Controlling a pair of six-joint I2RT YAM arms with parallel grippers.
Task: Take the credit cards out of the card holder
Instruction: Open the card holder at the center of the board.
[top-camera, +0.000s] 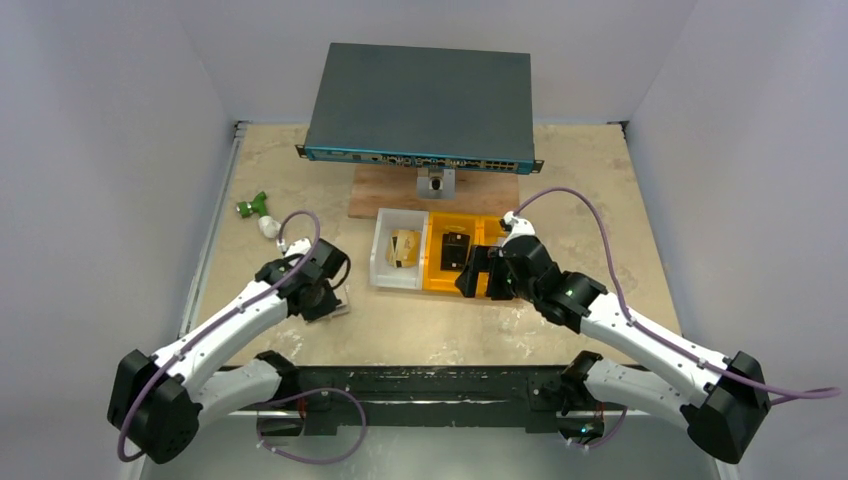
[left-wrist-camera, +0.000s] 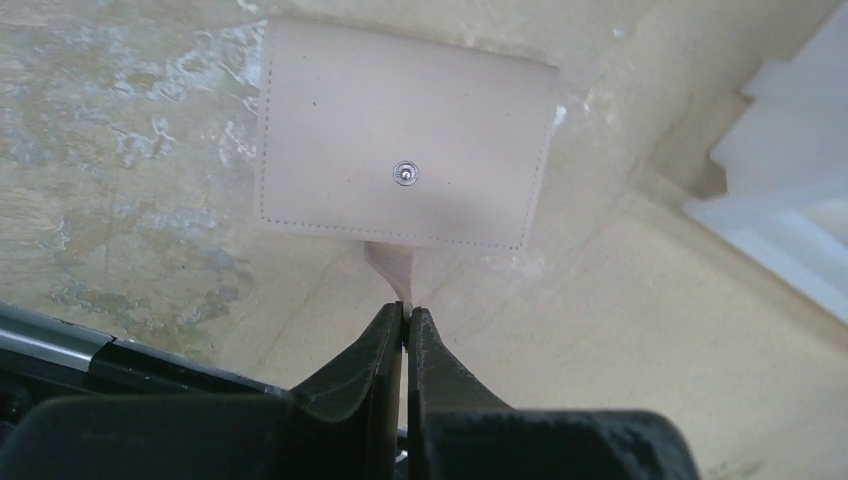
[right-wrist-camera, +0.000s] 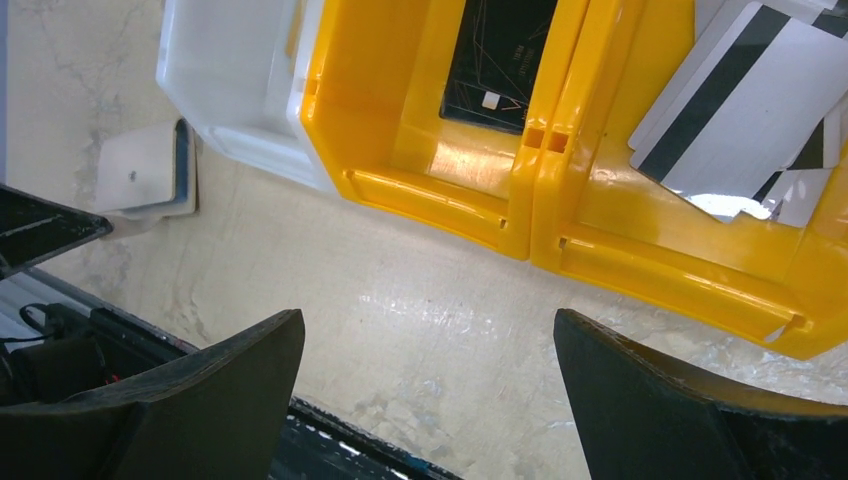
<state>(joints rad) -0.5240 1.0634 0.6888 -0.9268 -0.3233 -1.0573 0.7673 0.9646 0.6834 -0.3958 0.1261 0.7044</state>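
Observation:
The card holder (left-wrist-camera: 400, 140) lies closed on the table, its pale tan face with a metal snap up. In the right wrist view (right-wrist-camera: 140, 180) a blue edge shows under it. My left gripper (left-wrist-camera: 407, 312) is shut on the holder's small strap tab (left-wrist-camera: 392, 265) at its near edge. In the top view the left gripper (top-camera: 335, 300) sits left of the bins. My right gripper (right-wrist-camera: 428, 320) is open and empty above bare table, just in front of the yellow bins (right-wrist-camera: 480, 190). White cards with black stripes (right-wrist-camera: 740, 110) lie in the right yellow bin, and a black card (right-wrist-camera: 500, 50) in the middle one.
A white bin (top-camera: 382, 262) holding a tan item (top-camera: 404, 247) stands left of the yellow bins (top-camera: 436, 280). A network switch (top-camera: 420, 100) on a wooden block stands at the back. A green and white object (top-camera: 257, 212) lies at the far left.

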